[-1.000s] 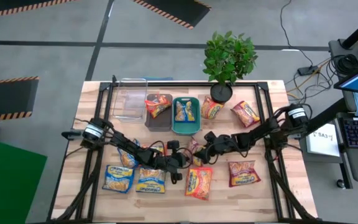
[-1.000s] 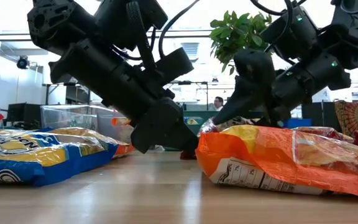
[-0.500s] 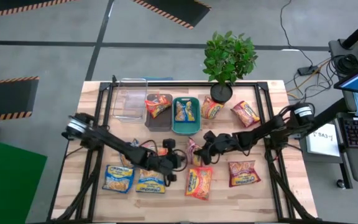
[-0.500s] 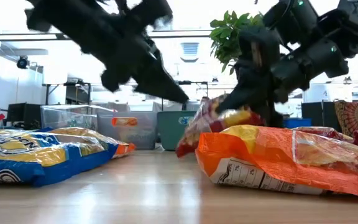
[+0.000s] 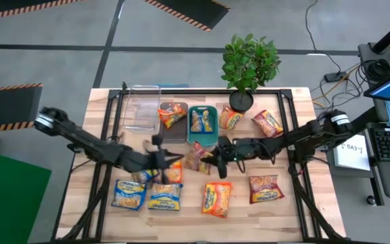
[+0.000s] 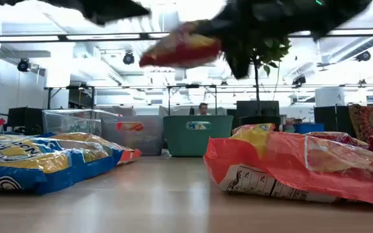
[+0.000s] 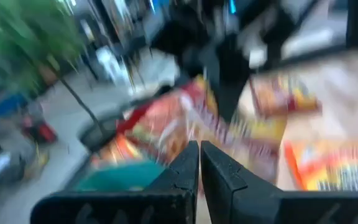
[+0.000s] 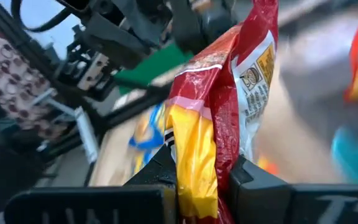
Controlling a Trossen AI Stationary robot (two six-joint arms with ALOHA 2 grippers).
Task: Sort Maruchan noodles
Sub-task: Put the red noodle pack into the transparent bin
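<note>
A red-and-yellow Maruchan noodle packet [image 5: 196,158] hangs above the table's middle, with my right gripper [image 5: 212,160] shut on it. In the low view the packet [image 6: 180,48] floats high over the wood. My left gripper [image 5: 175,161] is shut and holds nothing, just left of that packet, which also shows in the left wrist view [image 7: 166,124]. Other packets lie flat on the table: blue-and-yellow ones [image 5: 128,194] [image 5: 164,196], an orange one [image 5: 217,198] and a red one [image 5: 265,188]. My right gripper pinches one end of the red-and-yellow packet [image 8: 199,163] between its two fingers [image 8: 248,182]. The fingers come roughly level from the table's right side. The packet sticks out past the fingertips, crumpled at the hold, and is lifted clear of the table.
A clear bin [image 5: 143,112], a grey bin [image 5: 181,130] with an orange packet [image 5: 170,114] and a teal bin [image 5: 204,139] holding a packet stand in a row at the back. Two more packets [image 5: 230,118] [image 5: 267,123] lie right of them, near a potted plant [image 5: 249,64].
My right gripper has shut on the red-and-yellow packet and raised it off the table, drifting slightly toward the table's left. My left gripper, shut throughout, has risen and pulled back toward the table's left and far side.
</note>
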